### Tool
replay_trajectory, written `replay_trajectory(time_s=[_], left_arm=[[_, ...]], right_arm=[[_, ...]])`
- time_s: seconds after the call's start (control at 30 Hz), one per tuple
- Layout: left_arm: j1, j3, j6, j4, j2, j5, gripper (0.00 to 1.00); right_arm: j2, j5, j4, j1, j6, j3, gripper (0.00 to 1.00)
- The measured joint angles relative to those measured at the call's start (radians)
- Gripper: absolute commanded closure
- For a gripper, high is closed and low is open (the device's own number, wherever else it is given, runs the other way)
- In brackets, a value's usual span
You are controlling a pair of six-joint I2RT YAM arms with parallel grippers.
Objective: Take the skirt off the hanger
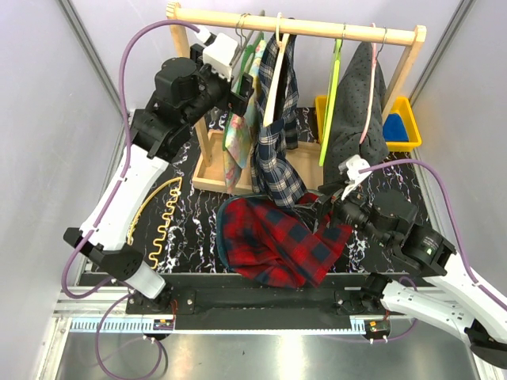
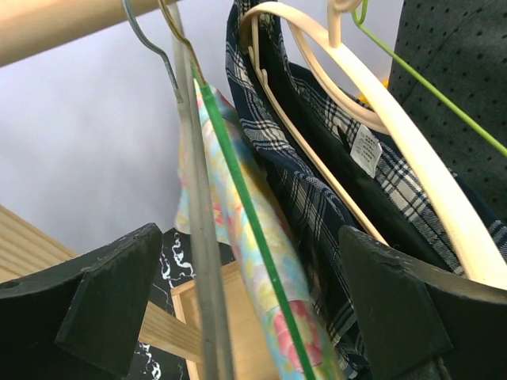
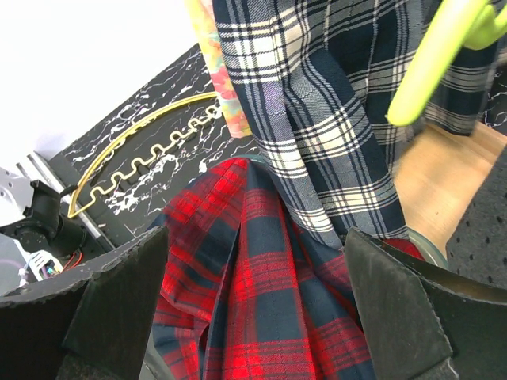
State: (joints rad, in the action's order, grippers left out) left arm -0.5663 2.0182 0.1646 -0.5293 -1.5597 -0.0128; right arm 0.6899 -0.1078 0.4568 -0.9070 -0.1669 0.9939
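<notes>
The left gripper (image 2: 253,317) is raised high at the rack, and its jaws are seen spread wide, nothing clamped. Between its fingers (image 2: 111,301) a floral garment (image 2: 265,261) is framed, hung on a thin green hanger (image 2: 238,182), with a grey wire hanger (image 2: 194,206) just beside it. Whether either finger is touching the cloth cannot be told. Just beyond, a cream hanger (image 2: 380,119) is hooked over the wooden rail (image 1: 301,26), and a navy plaid garment (image 1: 273,158) is draped on it.

Over to the right gripper (image 3: 253,317): it is held well above the table, just right of the middle, jaws fully released, empty. Directly under it the red plaid skirt (image 1: 277,237) is spread in a crumpled heap at the middle of the table's near edge, between the two arms and off any hanger. The lower end of the navy plaid garment is seen reaching down onto the skirt's far side.

Further out, a yellow hanger (image 1: 158,214) with a wavy bar is laid flat toward the left edge of the table, well apart from the skirt. On the rail's right half a lime hanger (image 1: 331,103) and a dark dotted garment (image 1: 360,103) are hung side by side. Behind them, at the far right corner, a yellow bin (image 1: 408,119) is set, with something blue (image 1: 394,127) inside.
</notes>
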Motion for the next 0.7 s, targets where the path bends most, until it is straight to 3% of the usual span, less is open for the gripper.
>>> replay_trajectory(time_s=[0.17,0.57,0.67,0.7], left_arm=[[0.008,0.000,0.010,0.001,-0.027,-0.008,0.03],[0.068,-0.020,0.019,-0.003,-0.100,-0.014,0.49],[0.071,-0.020,0.026,0.001,-0.100,-0.014,0.45],[0.071,-0.020,0.027,0.000,-0.100,-0.013,0.30]], right_arm=[[-0.011,-0.013,0.001,0.000,-0.007,0.000,0.00],[-0.021,-0.034,0.004,0.000,-0.022,0.000,0.00],[-0.022,-0.034,0.004,0.000,-0.023,0.000,0.00],[-0.021,-0.034,0.004,0.000,-0.023,0.000,0.00]])
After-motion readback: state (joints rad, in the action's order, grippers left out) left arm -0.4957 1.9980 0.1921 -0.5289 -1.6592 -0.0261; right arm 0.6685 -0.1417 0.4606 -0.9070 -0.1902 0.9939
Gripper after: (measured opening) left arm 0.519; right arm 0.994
